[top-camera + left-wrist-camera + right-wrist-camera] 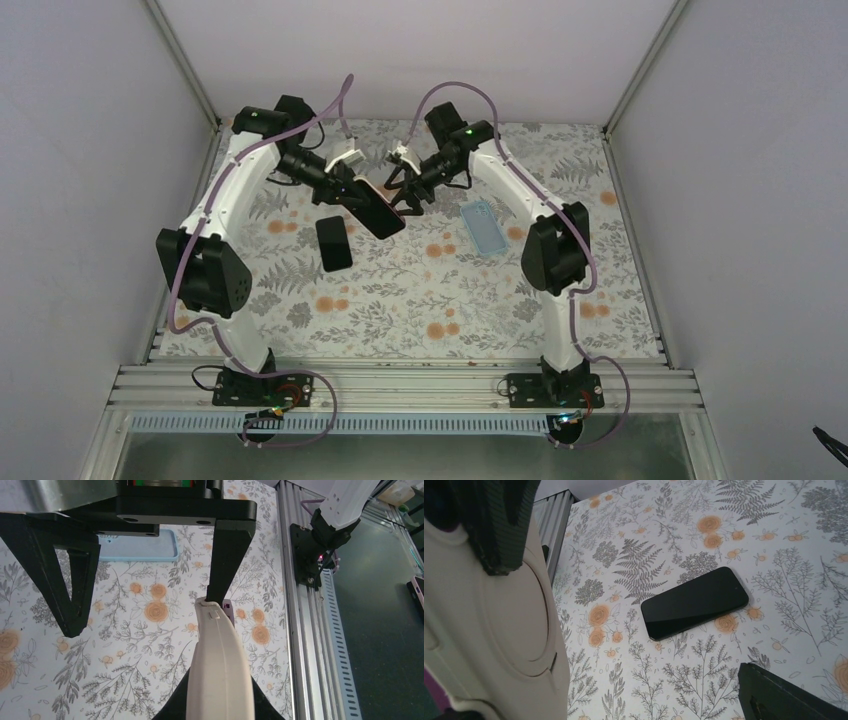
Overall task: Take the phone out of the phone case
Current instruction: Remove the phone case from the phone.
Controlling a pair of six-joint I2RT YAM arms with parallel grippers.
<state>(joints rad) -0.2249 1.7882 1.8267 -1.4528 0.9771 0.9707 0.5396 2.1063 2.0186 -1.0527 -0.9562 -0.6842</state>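
Judging from how things lie, the job is barely begun. The phone [376, 210] sits inside the phone case [499, 630], its dark screen framed by the pale rim in the top view. The pair hangs in the air between the two arms, over the back middle of the counter [430, 300]. All of the separating is left to do: the rim has to be peeled off a corner and the handset pushed or slid free. The right gripper is spread wide, its fingers [227, 555] far apart, and only one tip touches the end of the case, so it grips nothing. On the left gripper, the right wrist view shows one ribbed finger lying on the back of the case. I cannot pick out its partner for sure, but the gripper is clamped on the case. The case is cream, matte and smooth, probably soft silicone or rubbery plastic. It has rounded edges, a raised side button and a shallow embossed ring on its back. Lying flat on the floral-printed counter are a bare black phone [334, 243], glossy and slab-like with rounded corners, and, well apart from it, a seemingly empty light-blue case [482, 224].
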